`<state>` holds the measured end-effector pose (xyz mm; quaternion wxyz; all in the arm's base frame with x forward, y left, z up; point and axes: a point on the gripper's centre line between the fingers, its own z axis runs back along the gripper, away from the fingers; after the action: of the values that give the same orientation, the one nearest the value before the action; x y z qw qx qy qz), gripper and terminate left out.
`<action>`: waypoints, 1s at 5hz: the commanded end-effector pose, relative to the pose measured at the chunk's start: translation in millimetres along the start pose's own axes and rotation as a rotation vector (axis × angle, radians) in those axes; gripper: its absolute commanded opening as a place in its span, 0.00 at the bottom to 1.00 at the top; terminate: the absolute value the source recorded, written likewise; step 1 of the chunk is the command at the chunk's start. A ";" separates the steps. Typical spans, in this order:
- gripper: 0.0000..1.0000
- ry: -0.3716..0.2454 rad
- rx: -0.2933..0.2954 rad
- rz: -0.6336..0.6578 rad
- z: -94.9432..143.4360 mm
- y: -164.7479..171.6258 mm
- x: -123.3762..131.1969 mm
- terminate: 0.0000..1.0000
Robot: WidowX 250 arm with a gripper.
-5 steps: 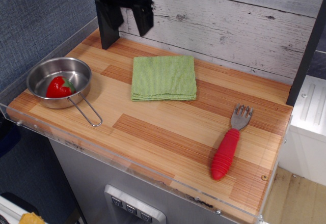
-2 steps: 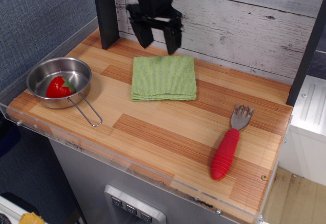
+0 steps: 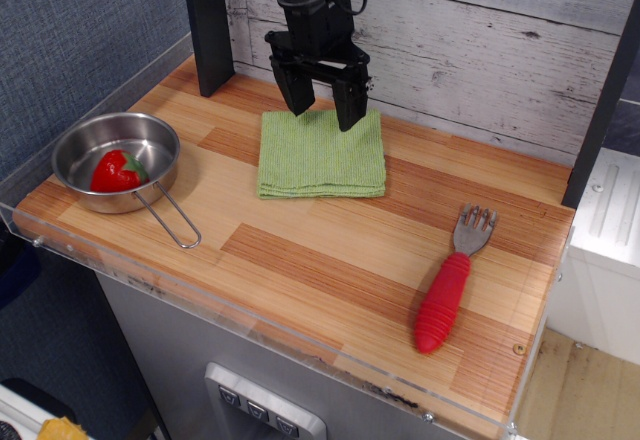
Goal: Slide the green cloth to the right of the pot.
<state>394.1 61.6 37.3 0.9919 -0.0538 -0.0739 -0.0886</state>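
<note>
The green cloth (image 3: 320, 156) lies flat and folded on the wooden counter, to the right of the pot with a gap between them. The pot (image 3: 118, 160) is shiny steel with a thin wire loop handle pointing toward the front; it stands at the counter's left end with a red strawberry-like toy (image 3: 117, 171) inside. My black gripper (image 3: 326, 112) hangs over the cloth's far edge with its two fingers spread open and empty. Its fingertips are just above or at the cloth; I cannot tell if they touch.
A fork with a red handle (image 3: 447, 293) lies at the front right. A black post (image 3: 207, 20) stands at the back left. A white plank wall runs along the back. A clear plastic rim (image 3: 250, 320) edges the counter's front and left.
The gripper has moved right from the back-left corner and come down over the cloth's far edge. The cloth, pot and fork have not moved.
</note>
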 end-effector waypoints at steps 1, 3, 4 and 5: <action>1.00 0.001 0.002 -0.053 -7.6 -9.7 -0.3 0.00; 1.00 0.001 0.046 -0.109 -26.2 -17.4 -1.8 0.00; 1.00 0.012 0.048 -0.115 -22.4 -21.9 -6.7 0.00; 1.00 0.009 0.076 -0.127 -13.6 -26.9 -16.8 0.00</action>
<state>371.7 40.4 10.8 0.9876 -0.0155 -0.0603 -0.1438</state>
